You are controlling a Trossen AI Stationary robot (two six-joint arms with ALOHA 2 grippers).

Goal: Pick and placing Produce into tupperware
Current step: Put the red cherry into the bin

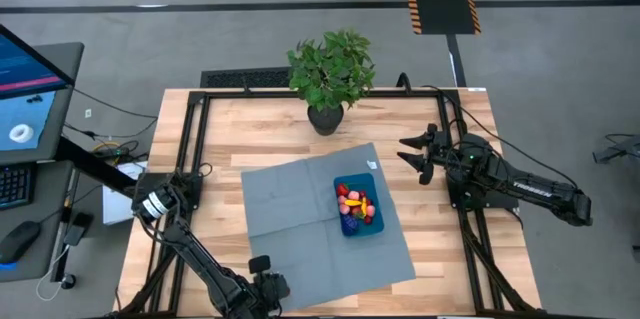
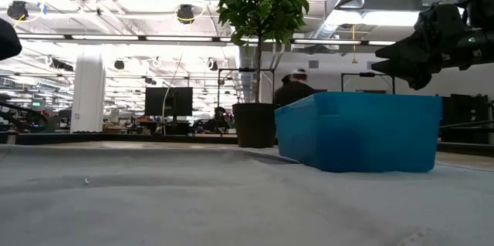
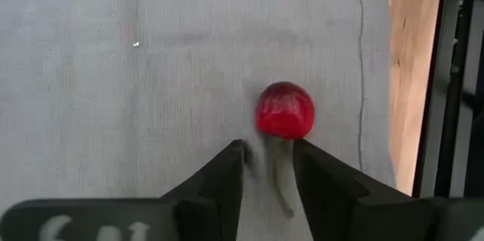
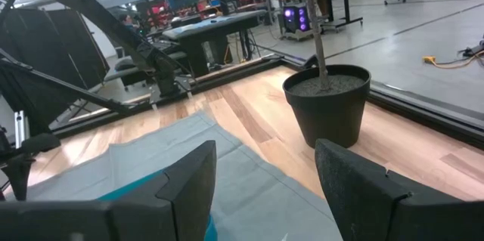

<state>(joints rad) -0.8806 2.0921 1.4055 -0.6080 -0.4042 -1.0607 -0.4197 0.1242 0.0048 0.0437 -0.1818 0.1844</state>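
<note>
- Left gripper (image 1: 268, 291) first, down at about seven o'clock on the table, right over the near edge of the grey cloth mat (image 1: 290, 199). Its fingers (image 3: 219, 177) are parted with only a narrow gap between them, nothing gripped.
- Just ahead of those fingertips in the left wrist view sits one red round piece of produce (image 3: 285, 109), alone on the mat, close to the mat's edge and the bare wooden table (image 3: 404, 82). It lies just beyond the tips, not between them, and I cannot say for sure whether it touches either one.
- Centre now: blue tupperware (image 1: 358, 207) resting on the mat, a touch toward four o'clock from the table's middle. Inside it, a small heap of produce in the tub (image 1: 354, 204), red, yellow and a blue-purple cluster packed together.
- Up at twelve o'clock, potted plant (image 1: 331, 74) standing on the wood, just off the mat's far edge.
- Over to three o'clock: right gripper (image 1: 412, 157) hanging in the air above bare wood, beside the mat, well apart from the tupperware. Jaws spread wide, empty.
- Beyond the far edge, people in the room (image 2: 293, 88), partly hidden behind the container.
</note>
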